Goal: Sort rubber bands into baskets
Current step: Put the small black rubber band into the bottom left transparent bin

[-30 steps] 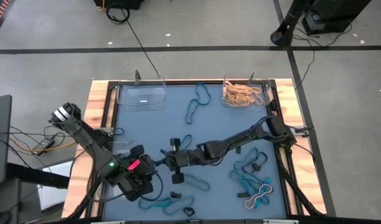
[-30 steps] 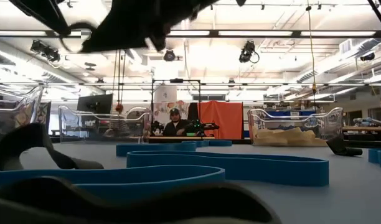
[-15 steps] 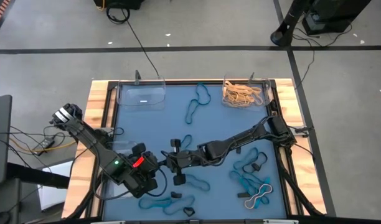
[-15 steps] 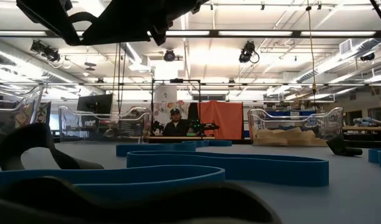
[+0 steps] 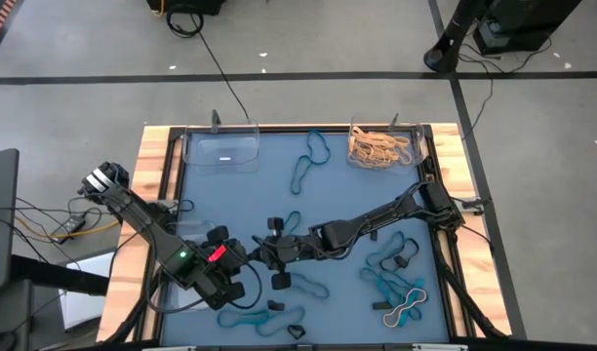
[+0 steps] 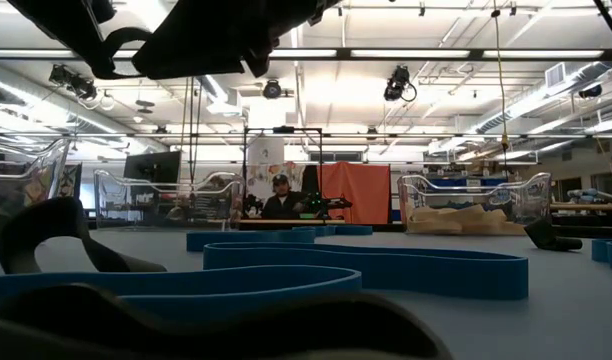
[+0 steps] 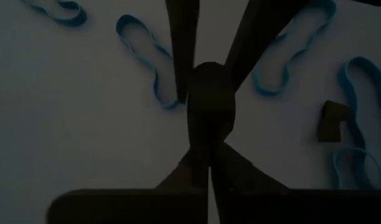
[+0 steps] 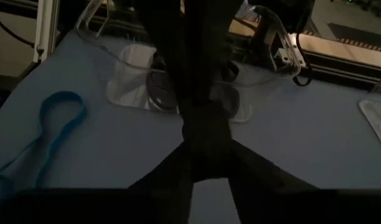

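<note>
Pulling apart now could stretch or fling the black rubber band [image 7: 209,102] your left gripper [image 7: 209,152] clenches above mid-table, since you cannot tell whether the right gripper [image 5: 274,251] grips it too.

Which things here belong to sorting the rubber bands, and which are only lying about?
Belong to the job: thin teal-blue rubber bands; tan rubber bands; black rubber bands; clear plastic rectangular baskets.
Lying about: black cable on the grey floor; dark stand base beyond the table.
</note>
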